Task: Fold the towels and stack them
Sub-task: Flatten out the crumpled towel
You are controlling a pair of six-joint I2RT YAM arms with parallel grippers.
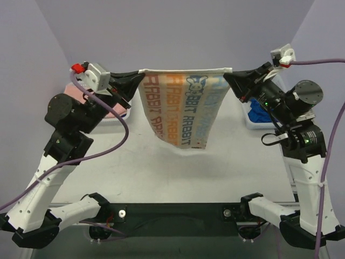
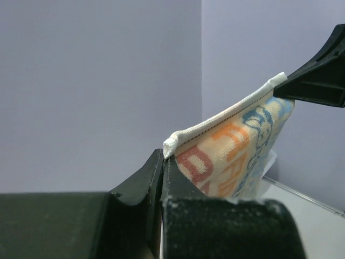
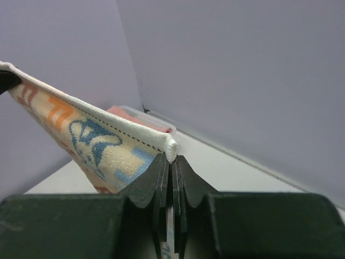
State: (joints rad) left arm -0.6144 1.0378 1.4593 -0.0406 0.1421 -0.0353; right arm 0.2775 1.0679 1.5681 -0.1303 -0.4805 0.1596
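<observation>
The white RABBIT towel hangs stretched between both grippers above the far half of the table, its lower edge drooping above the surface. My left gripper is shut on its top left corner. My right gripper is shut on its top right corner. The salmon-pink towel lies in a basket behind the left arm; it also shows in the right wrist view. The royal-blue towel lies in a basket at the right, partly hidden by the right arm.
A white mesh basket stands at the far right and another at the far left. The white table spreads below the hanging towel. Purple walls close the back and sides. Purple cables trail from both wrists.
</observation>
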